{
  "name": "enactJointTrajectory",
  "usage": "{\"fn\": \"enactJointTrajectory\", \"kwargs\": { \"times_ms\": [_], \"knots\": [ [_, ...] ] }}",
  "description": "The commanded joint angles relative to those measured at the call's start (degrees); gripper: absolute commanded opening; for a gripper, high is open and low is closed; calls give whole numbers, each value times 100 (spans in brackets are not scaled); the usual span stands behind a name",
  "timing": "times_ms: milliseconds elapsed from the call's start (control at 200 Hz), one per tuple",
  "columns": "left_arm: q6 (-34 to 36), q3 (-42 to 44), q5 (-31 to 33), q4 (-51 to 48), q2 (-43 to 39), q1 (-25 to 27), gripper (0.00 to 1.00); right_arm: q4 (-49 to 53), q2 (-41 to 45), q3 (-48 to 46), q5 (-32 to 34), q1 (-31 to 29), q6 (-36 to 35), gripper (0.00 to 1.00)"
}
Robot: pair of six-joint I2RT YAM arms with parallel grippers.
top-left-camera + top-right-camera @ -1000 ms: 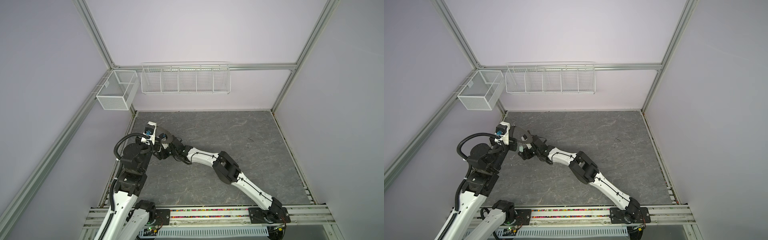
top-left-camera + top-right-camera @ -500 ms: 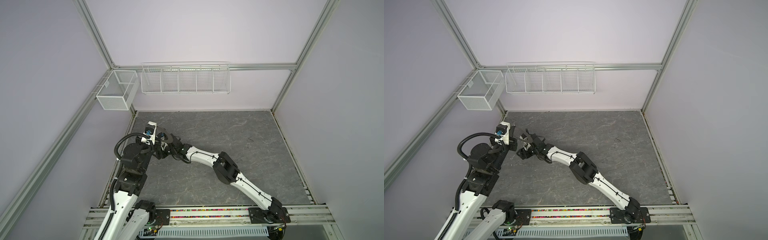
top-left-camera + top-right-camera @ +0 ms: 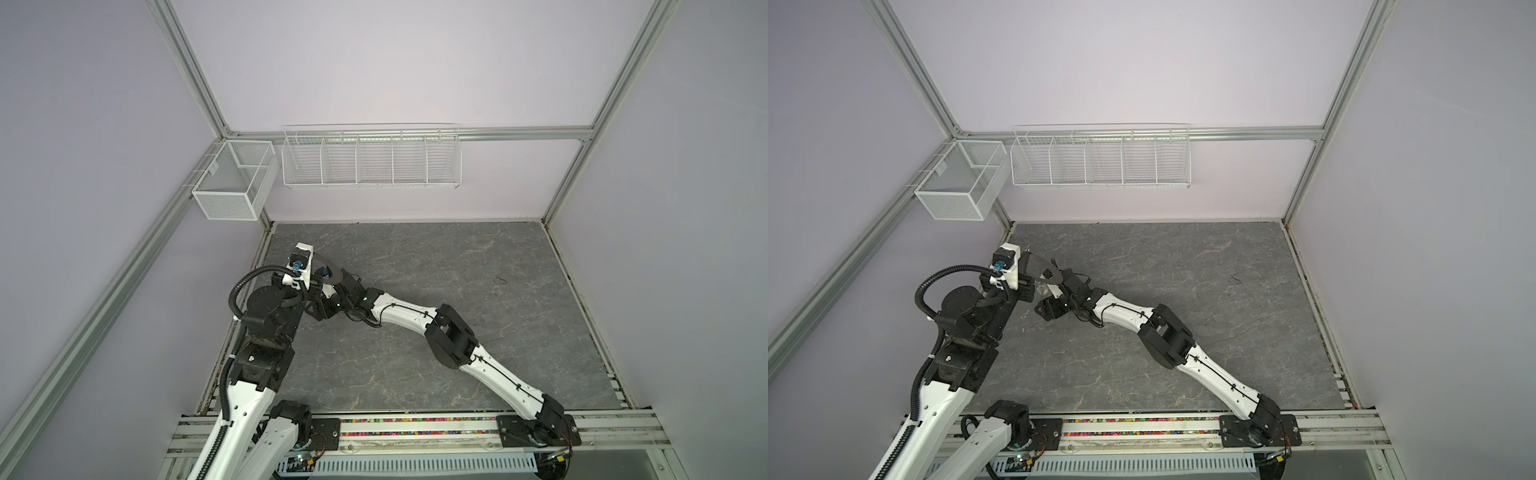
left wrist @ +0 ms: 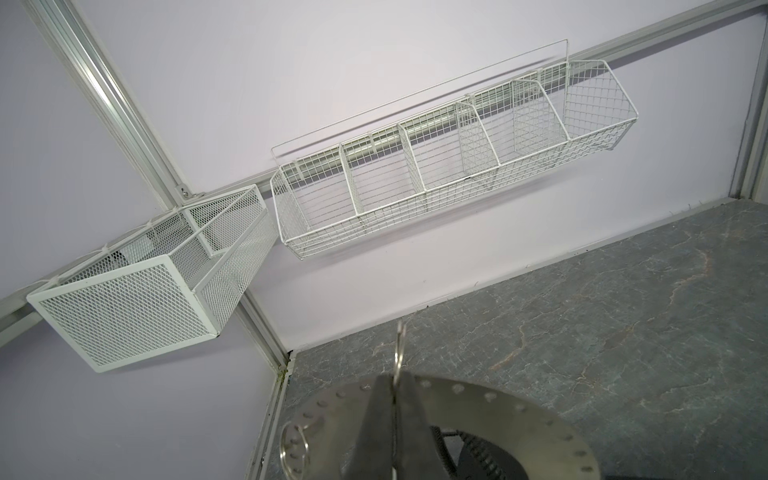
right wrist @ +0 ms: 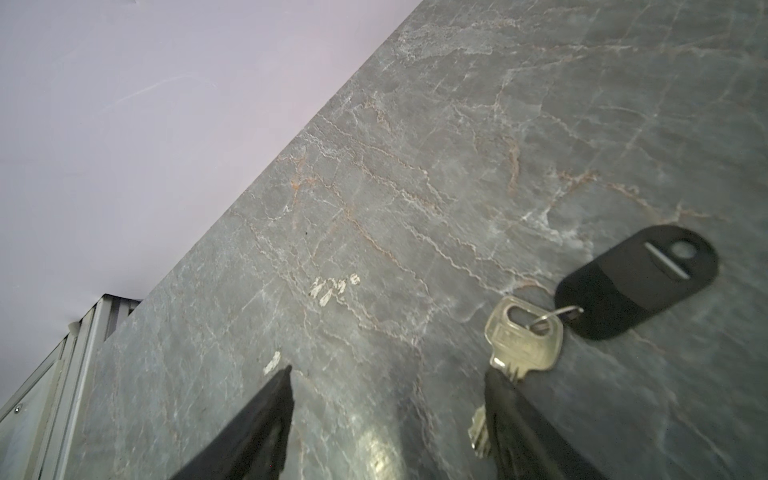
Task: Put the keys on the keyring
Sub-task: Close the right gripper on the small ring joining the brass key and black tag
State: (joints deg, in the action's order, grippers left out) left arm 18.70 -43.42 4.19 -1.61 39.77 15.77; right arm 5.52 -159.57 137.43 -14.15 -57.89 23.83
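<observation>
While the left claw (image 4: 392,419) is clenched on a wire loop (image 4: 400,349) of the keyring (image 4: 498,419), a flat grey metal disc with small rim holes held up off the grey marbled tabletop (image 3: 457,291), the right claw (image 5: 388,371) gapes well below the keyring, a silver key (image 5: 525,336) wired to a black oval head (image 5: 636,282) lying against one finger (image 5: 511,415). Beyond the keyring, white wire baskets (image 3: 372,158) hang on pale lilac walls (image 3: 374,62).

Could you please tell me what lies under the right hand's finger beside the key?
The blade of the silver key passes under that finger: its middle is covered, its tip shows beyond. The head, ringed to a black oval tag, is uncovered.
</observation>
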Motion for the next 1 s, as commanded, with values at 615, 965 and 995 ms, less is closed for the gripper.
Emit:
{"fn": "enactJointTrajectory", "kwargs": {
  "times_ms": [615,965,995],
  "knots": [
    [-39,149,-111,278,16,3,0,1063,2465,-4025,479,197,-399,72],
    [-97,159,-133,412,100,2,0,346,2561,-4123,675,295,-773,69],
    [-103,150,-137,395,107,0,0,371,2462,-3932,721,283,-816,67]
  ]
}}
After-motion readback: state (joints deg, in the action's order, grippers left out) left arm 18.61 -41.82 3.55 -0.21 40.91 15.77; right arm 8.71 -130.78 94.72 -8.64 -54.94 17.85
